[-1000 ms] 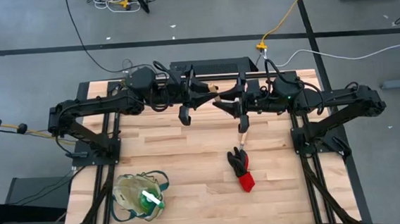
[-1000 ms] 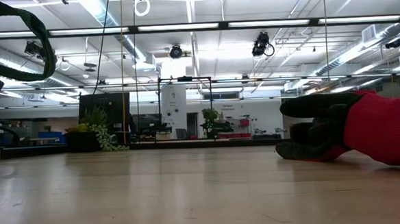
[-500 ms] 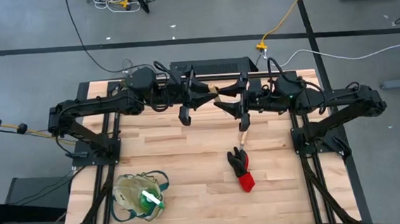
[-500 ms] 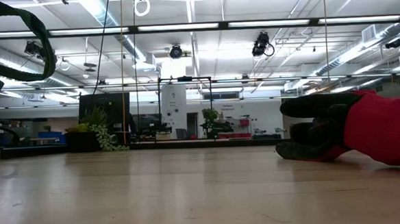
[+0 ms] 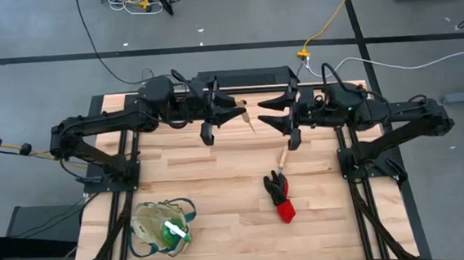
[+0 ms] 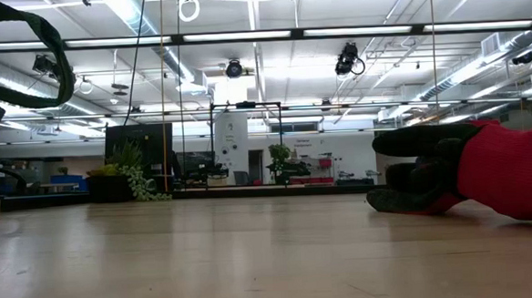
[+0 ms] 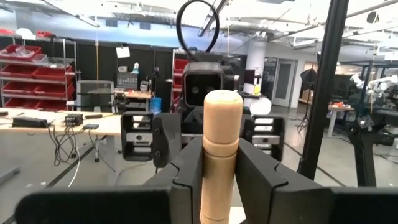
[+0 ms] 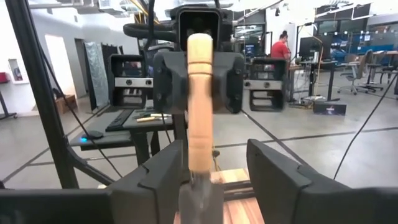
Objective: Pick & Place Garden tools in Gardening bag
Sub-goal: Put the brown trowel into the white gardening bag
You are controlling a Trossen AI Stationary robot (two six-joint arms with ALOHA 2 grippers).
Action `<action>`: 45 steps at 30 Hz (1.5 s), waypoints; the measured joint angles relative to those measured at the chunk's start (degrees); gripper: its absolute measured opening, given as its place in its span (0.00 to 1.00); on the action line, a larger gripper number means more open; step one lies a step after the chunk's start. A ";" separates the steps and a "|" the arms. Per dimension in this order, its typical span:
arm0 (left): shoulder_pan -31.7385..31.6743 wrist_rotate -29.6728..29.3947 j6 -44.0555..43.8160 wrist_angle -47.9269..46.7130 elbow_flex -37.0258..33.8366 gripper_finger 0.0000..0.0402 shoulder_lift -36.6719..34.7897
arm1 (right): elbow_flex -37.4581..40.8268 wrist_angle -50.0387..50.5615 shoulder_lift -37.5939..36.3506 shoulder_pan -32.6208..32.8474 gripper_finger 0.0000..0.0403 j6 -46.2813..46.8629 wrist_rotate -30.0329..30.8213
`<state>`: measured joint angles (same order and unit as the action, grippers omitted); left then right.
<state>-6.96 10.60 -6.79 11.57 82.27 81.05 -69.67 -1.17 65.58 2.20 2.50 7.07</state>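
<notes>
My left gripper (image 5: 239,113) is shut on a slim wooden-handled tool (image 5: 250,124) above the far middle of the table. My right gripper (image 5: 265,115) faces it, open. Its fingers stand apart on either side of the tool's line (image 8: 200,106) without touching it. A second wooden-handled tool (image 5: 283,154) lies flat on the table, its lower end at the black-and-red glove bundle (image 5: 279,197), which also shows in the low view (image 6: 468,170). The beige gardening bag (image 5: 161,229) stands near the front left, with a translucent green item with a white part (image 5: 174,232) inside. My left gripper pinches the tool's wooden handle (image 7: 221,163) between its two fingers (image 7: 189,171). The fingers are about level and point toward the table's right. The handle slants between them, with its rounded end (image 7: 222,102) up and the tool's metal end down. The tool is lifted clear of the table.
The arms' frames and posts stand along the table's left and right sides (image 5: 108,167) (image 5: 365,166). Bare wood lies between the bag and the glove bundle (image 5: 221,204). The bag's dark handle loop shows at the low view's left edge (image 6: 24,61).
My two grippers have drawn apart: the right one has gone toward the table's right edge, and the left one a little toward the left edge. The wooden-handled tool has stayed in my left gripper, clear of the table. The glove bundle, second tool and bag have not moved.
</notes>
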 joint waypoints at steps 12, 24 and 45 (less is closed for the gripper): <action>0.00 -1.52 1.66 -9.43 0.03 0.19 -5.45 | 0.00 2.77 -2.69 0.00 0.23 -0.05 0.02; 0.00 -1.96 3.07 -16.79 -0.01 0.19 -11.51 | 0.00 3.68 -2.71 0.00 0.01 -0.11 0.00; 0.05 -4.15 3.17 -33.47 0.08 0.19 -22.74 | 0.02 14.73 -6.90 -0.02 0.00 -0.07 0.80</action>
<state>-6.91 6.45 -3.62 -21.90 82.35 58.31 -69.65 13.56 58.68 2.17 2.44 7.87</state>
